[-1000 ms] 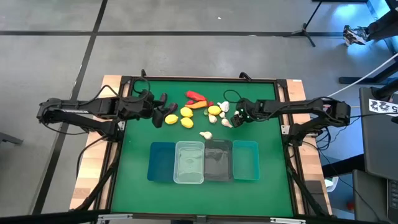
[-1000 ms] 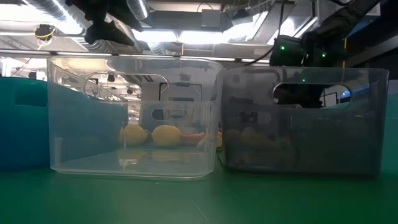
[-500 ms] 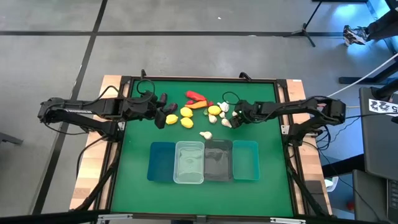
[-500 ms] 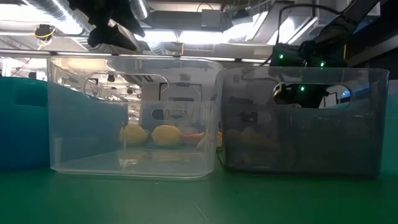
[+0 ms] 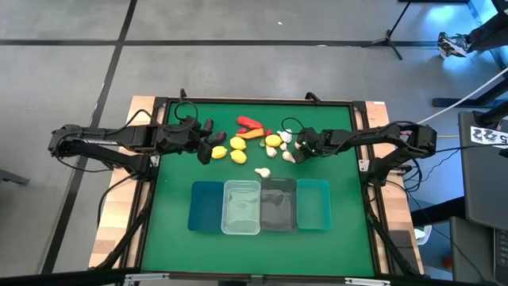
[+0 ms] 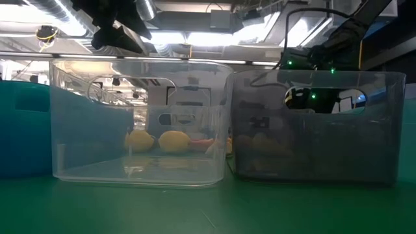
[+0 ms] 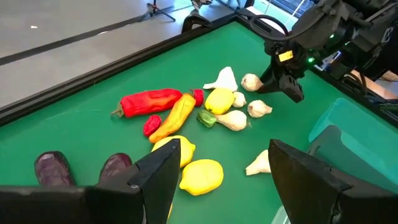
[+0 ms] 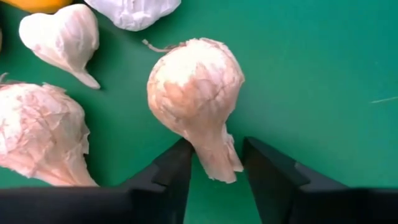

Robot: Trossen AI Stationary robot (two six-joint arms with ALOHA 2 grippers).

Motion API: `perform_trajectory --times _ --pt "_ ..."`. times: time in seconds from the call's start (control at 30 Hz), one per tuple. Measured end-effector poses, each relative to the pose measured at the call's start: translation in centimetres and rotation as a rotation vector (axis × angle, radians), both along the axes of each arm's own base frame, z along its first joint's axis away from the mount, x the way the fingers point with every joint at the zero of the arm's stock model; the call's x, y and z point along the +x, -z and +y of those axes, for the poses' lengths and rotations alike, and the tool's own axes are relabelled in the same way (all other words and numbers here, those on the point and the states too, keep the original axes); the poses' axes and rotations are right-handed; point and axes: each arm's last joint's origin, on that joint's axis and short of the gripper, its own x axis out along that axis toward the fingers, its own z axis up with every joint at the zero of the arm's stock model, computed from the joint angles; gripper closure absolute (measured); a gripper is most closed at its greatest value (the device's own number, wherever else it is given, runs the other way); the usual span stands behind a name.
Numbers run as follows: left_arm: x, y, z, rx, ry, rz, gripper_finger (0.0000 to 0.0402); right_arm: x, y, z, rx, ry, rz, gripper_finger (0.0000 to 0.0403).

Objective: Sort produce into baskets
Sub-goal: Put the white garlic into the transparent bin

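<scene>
The produce lies in a loose heap on the far half of the green table: a red pepper (image 5: 250,123), an orange one (image 7: 174,115), lemons (image 5: 238,149), two purple pieces (image 7: 53,168) and several garlic bulbs. My right gripper (image 5: 302,148) is down at the heap's right end, closing on one garlic bulb (image 8: 196,87). My left gripper (image 7: 221,180) hovers open at the heap's left end, a lemon (image 7: 202,176) lying below and between its fingers. Four baskets stand in a row near the front: blue (image 5: 206,206), clear (image 5: 240,208), dark grey (image 5: 278,205), teal (image 5: 313,204). My right gripper has the bulb's narrow neck (image 8: 214,155) between its two fingers (image 8: 177,168), which come steeply from above and lie across the neck. The fingers are closing only on the neck; the round body stands clear ahead of them. The bulb lies on the table.
Two more garlic bulbs (image 8: 59,34) (image 8: 37,137) lie close beside that one. A single bulb (image 5: 263,171) lies apart between the heap and the baskets. Bare green table stretches at the right and left of the basket row.
My right gripper has sunk toward the table and edged toward the garlic at the heap's right end. The produce has stayed where it was.
</scene>
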Motion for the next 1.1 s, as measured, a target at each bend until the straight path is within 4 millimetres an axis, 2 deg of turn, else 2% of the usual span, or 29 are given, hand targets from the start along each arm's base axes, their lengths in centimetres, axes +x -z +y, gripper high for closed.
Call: perform_trajectory --times 0.57,0.77,1.1 --pt "0.0 0.0 0.0 -0.001 0.0 0.006 0.0164 0.0 0.0 -0.1 -0.035 -0.038 0.026 0.0383" --pt "0.0 0.0 0.0 0.0 0.0 0.006 0.0164 0.6 -0.8 -0.2 -0.032 -0.077 0.047 0.0378" --pt "0.0 0.0 0.0 0.003 0.002 0.008 0.0164 3.1 -5.2 -0.3 -0.073 -0.183 0.056 0.0378"
